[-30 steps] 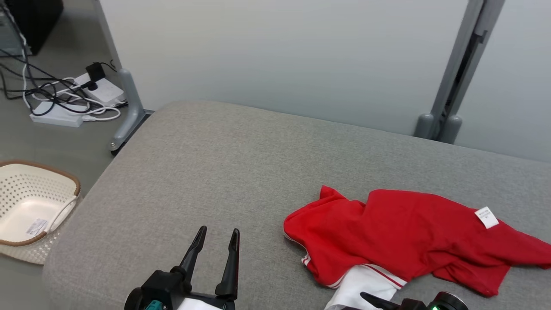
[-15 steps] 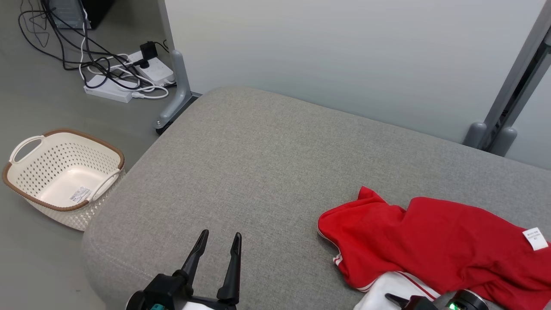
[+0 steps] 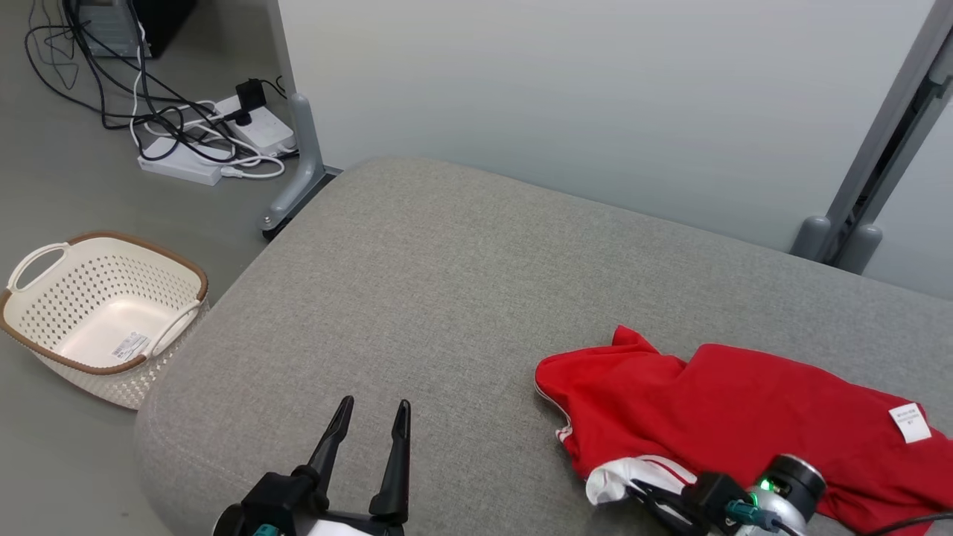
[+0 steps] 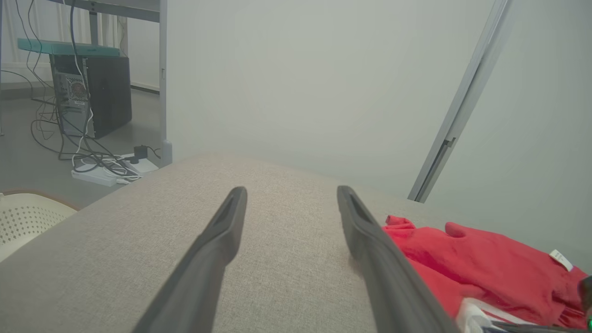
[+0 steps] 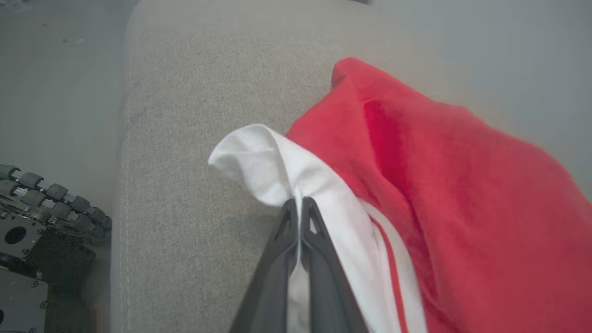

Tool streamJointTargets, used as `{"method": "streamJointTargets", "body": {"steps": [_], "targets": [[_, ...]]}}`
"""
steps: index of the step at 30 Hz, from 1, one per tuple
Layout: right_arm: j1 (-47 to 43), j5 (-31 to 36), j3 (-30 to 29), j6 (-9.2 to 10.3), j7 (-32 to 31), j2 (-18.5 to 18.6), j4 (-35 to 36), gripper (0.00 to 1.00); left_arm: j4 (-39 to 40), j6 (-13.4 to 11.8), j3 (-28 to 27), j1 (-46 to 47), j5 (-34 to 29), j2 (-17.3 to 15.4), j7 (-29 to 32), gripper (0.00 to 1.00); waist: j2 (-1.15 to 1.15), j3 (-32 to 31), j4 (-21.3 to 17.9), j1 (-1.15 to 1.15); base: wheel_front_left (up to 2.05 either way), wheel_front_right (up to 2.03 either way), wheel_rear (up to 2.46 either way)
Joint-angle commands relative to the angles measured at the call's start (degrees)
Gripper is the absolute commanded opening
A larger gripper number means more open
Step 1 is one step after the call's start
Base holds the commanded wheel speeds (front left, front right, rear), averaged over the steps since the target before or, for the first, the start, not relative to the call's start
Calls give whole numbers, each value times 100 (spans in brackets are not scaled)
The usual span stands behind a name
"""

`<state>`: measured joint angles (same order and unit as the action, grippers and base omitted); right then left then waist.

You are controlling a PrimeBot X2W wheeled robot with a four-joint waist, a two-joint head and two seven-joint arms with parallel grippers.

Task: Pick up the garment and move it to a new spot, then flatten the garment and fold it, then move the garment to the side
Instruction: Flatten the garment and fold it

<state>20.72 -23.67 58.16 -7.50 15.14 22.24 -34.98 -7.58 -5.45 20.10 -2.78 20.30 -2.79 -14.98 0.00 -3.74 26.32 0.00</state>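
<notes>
Red garment (image 3: 744, 402) is seen crumpled on the grey padded surface (image 3: 417, 283), right side, near the front edge. Its white part is pinched tight in the right pincer (image 5: 298, 203). Left pincer (image 3: 370, 408) is held wide and empty, apart from the garment. A white basket (image 3: 112, 286) is seen on the floor, left.

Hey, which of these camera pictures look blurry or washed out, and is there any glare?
Head view: sharp, even light, no glare. Left wrist view: hazy and washed out, left claw soft. Right wrist view: crisp at the right claw, garment smeared toward the right edge.
</notes>
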Motion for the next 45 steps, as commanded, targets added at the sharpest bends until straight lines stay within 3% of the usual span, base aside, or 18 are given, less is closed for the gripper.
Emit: {"method": "streamJointTargets", "body": {"steps": [1, 8, 14, 19, 25, 26, 27, 32, 38, 45], "targets": [[194, 141, 99, 3, -2, 204, 109, 0, -30, 52, -15, 12, 9, -24, -19, 100, 0, -42, -83, 0, 0, 0, 0], [1529, 69, 92, 3, -1, 1119, 408, 0, -47, 73, 76, 94, 33, -24, -20, 100, 0, -34, -210, 0, 0, 0, 0], [2783, -151, -180, 3, -1, 1776, -46, 0, 40, 19, 339, 125, 125, -25, -19, 100, 0, 229, -16, 0, 0, 0, 0], [3486, -272, -105, 2, -2, 1922, -730, 0, 228, -180, 483, 215, 190, -27, -20, 100, 0, 596, 221, 0, 0, 0, 0], [4461, -279, 193, 2, -1, 1943, -1783, 0, 792, -642, 681, 247, 257, -22, -20, 100, 0, 1255, 491, 0, 0, 0, 0], [4516, -336, 194, 2, -2, 1892, -1966, 73, 881, -721, 722, 233, 270, -21, -20, 100, 0, 1326, 516, 0, 0, 0, 0], [4533, -413, 202, 2, -2, 1833, -2149, 100, 956, -793, 756, 211, 285, -21, -20, 100, 0, 1382, 535, 0, 0, 0, 0], [4457, -689, 381, 2, -2, 1680, -2257, 100, 1057, -967, 919, 173, 304, -26, -20, 100, 0, 1455, 548, 0, 0, 0, 0], [4111, -912, 260, 2, -2, 1725, -1841, 100, 761, -753, 1006, 425, 276, -25, -20, 100, 0, 1122, 404, 0, 0, 0, 0], [3452, -865, -538, 2, -2, 1486, -1049, 100, 485, -511, 653, 606, 161, -22, -20, 100, 0, 675, -461, 0, 0, 0, 0]]}}
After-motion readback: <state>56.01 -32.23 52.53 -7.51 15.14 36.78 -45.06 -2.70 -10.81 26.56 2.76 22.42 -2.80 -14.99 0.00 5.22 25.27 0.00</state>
